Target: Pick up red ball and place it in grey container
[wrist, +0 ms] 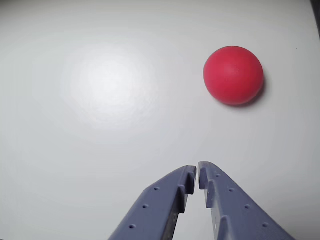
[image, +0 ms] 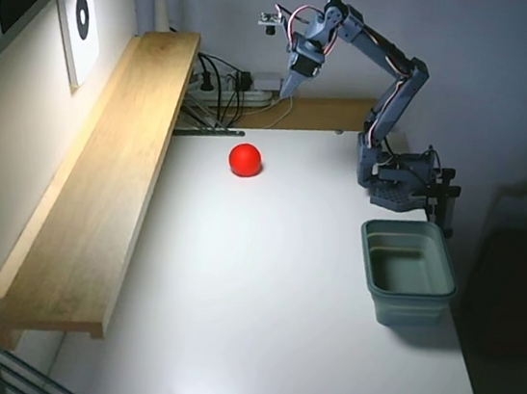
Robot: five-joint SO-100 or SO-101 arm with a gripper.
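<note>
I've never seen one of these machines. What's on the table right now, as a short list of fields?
arm: raised above the table's far edge
gripper: shut, empty, hanging over bare table
small smooth red ball: on the white table, apart from the gripper
grey-green rectangular plastic tub: empty, at the right edge in the fixed view
long wooden shelf: along the left side

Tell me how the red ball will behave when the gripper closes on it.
The red ball is a smooth sphere lying free on the flat table, so a nudge would probably send it rolling. Its plain surface may slip between the fingers unless gripped centrally.
</note>
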